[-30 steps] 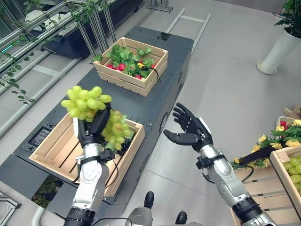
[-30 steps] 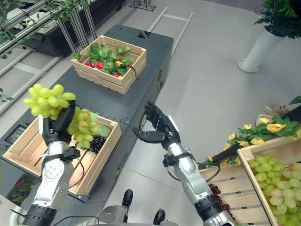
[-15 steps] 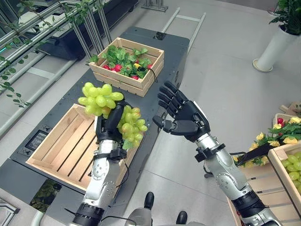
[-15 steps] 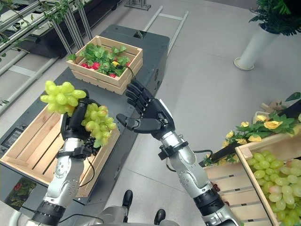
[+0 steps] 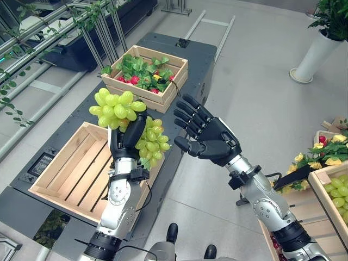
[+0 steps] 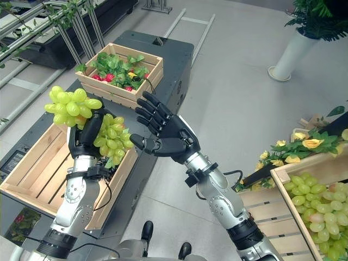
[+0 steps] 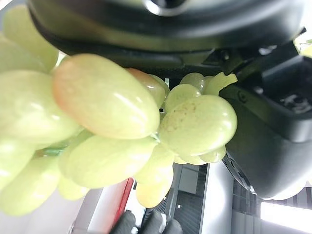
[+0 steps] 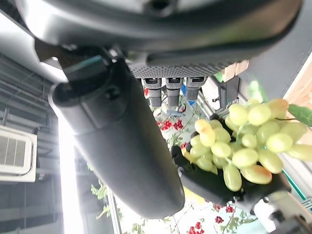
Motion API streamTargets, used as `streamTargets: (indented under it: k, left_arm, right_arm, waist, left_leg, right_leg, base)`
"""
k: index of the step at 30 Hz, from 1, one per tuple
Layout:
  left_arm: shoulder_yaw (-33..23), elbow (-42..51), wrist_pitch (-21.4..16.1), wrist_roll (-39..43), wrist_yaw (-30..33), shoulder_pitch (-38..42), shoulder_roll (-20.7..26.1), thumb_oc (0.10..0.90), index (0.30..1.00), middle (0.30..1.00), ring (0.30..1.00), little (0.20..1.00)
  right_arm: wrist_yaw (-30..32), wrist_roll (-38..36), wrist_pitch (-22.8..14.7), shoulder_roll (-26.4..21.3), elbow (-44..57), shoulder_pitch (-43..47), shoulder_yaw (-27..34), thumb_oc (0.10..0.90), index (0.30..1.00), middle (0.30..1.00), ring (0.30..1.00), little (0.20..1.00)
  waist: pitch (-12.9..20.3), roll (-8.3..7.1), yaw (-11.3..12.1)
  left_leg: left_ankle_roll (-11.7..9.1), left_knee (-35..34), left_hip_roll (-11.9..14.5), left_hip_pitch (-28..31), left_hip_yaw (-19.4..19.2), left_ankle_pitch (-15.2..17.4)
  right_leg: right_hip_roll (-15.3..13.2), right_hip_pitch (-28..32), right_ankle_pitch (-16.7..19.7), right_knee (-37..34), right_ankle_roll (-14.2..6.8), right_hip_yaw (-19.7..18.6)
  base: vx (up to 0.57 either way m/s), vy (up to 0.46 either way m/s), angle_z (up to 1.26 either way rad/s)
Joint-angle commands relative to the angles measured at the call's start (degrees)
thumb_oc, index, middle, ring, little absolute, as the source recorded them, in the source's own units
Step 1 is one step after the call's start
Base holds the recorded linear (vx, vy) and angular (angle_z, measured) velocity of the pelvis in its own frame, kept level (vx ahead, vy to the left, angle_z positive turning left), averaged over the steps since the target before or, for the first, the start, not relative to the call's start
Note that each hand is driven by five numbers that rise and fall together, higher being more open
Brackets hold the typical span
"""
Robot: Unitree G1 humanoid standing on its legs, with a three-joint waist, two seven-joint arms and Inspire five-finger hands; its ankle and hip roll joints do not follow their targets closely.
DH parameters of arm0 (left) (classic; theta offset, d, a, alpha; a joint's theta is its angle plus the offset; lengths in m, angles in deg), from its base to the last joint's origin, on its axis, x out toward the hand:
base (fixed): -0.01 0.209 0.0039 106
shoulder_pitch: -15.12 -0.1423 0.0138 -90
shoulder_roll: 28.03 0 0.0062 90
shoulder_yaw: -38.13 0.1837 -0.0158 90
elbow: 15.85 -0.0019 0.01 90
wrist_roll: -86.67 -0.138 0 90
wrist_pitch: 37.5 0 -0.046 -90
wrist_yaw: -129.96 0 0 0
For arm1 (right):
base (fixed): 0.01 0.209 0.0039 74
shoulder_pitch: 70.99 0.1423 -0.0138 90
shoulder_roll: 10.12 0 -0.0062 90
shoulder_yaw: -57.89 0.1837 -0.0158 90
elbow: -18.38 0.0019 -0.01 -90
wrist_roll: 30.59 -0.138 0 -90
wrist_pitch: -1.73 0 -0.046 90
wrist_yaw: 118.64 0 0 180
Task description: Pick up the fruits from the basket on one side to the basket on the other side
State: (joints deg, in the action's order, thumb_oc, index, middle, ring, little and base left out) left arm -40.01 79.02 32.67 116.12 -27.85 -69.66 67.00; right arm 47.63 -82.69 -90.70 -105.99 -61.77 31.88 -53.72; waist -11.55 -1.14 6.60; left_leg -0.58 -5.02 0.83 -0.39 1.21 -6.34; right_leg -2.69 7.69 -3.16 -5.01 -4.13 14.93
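My left hand (image 5: 128,140) is shut on a bunch of green grapes (image 5: 116,106) and holds it up in the air above the right edge of the near wooden crate (image 5: 70,174). Part of the bunch hangs down beside the hand (image 5: 151,142). In the left wrist view the grapes (image 7: 102,107) press close against the palm. My right hand (image 5: 209,137) is open with fingers spread, palm toward the grapes, a short gap from them. The right wrist view shows the grapes (image 8: 241,146) held in the left hand beyond my straight fingers (image 8: 168,91).
A far crate (image 5: 145,75) with leaves and red fruit sits on the dark cart (image 5: 201,57). At the right, another crate (image 6: 315,204) holds green grapes, with yellow flowers (image 6: 304,144) beside it. A white planter (image 5: 312,51) stands on the floor.
My left hand has raised the grapes slightly above the near crate and carried them right. My right hand has risen and moved left, close to the bunch. The camera has shifted slightly.
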Motion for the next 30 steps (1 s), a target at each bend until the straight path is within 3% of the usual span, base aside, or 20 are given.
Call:
streamTargets:
  k: [1,6,11,15,16,19,30]
  left_arm:
    - [-2.0,2.8,-10.2,-10.3,4.0,6.4,1.6,0.4,0.3,0.3,0.3,0.3]
    - [-2.0,4.3,-11.1,-20.4,8.2,7.9,2.5,0.4,0.3,0.3,0.3,0.3]
    - [-0.3,5.0,-12.3,-27.6,4.7,10.0,4.3,0.4,0.3,0.3,0.3,0.3]
    - [2.3,6.7,-12.7,-47.5,4.0,12.4,8.2,0.4,0.3,0.3,0.3,0.3]
    - [3.0,6.8,-11.9,-46.6,3.0,13.2,9.8,0.4,0.3,0.3,0.3,0.3]
    - [2.4,5.2,-11.9,-28.2,-3.7,13.4,12.3,0.4,0.3,0.3,0.3,0.3]
    - [3.1,6.1,-11.8,-22.5,-11.2,10.5,10.5,0.4,0.3,0.3,0.3,0.3]
  right_arm:
    - [-2.8,0.2,-2.3,1.6,5.5,-0.4,-1.1,0.8,0.9,0.9,0.9,0.9]
    - [-3.9,-0.3,-0.9,1.0,5.3,-0.5,-2.2,0.8,0.9,0.9,0.9,0.9]
    - [-4.1,-2.7,0.4,0.1,5.2,-0.1,-3.1,0.8,0.9,0.9,0.9,0.9]
    - [-4.0,-3.9,0.7,-0.6,5.1,-0.7,-3.5,0.8,0.9,0.9,0.9,0.9]
    - [-3.7,-4.1,0.5,-0.8,5.0,-0.8,-3.6,0.8,0.9,0.9,0.9,0.9]
    - [-4.8,-4.6,-0.1,-1.6,3.9,-1.8,-3.4,0.8,0.9,0.9,0.9,0.9]
    - [-3.6,-4.5,0.6,-0.7,4.3,-2.3,-2.9,0.8,0.9,0.9,0.9,0.9]
  waist:
    - [11.3,-0.93,-1.7]
    - [11.5,-1.14,-2.0]
    - [11.7,-1.19,-2.5]
    - [11.9,-0.84,-3.2]
    - [12.0,-0.78,-3.4]
    - [12.4,-0.48,-3.7]
    - [12.3,0.0,-3.6]
  left_leg:
    - [-0.4,0.0,-1.3,1.3,-1.1,6.0]
    - [-0.5,0.0,-1.1,1.3,-1.1,6.2]
    - [-0.6,0.0,-0.9,1.6,-1.4,6.4]
    - [-0.6,0.0,-0.7,1.7,-2.0,6.5]
    - [-0.6,0.0,-0.7,1.8,-2.1,6.5]
    - [-0.5,0.0,-0.6,1.8,-2.5,6.6]
    - [-0.2,0.0,-0.6,2.0,-2.4,6.7]
  right_leg:
    - [-2.7,-3.9,4.1,0.0,-1.0,-1.0]
    - [-2.6,-4.0,4.0,0.0,-1.0,-1.0]
    - [-2.5,-3.9,4.0,0.0,-1.0,-1.4]
    - [-2.4,-4.0,4.0,0.0,-1.2,-2.0]
    - [-2.4,-4.0,4.0,0.0,-1.3,-2.1]
    - [-2.4,-4.1,4.1,0.0,-1.4,-2.6]
    - [-2.3,-4.2,4.3,0.0,-1.3,-3.3]
  base:
    - [0.0,0.0,0.0]
    - [0.0,0.0,0.0]
    - [0.0,0.0,0.0]
    - [0.01,0.003,-0.03]
    - [0.02,0.009,-0.05]
    - [0.02,0.009,-0.07]
    - [0.01,-0.001,-0.03]
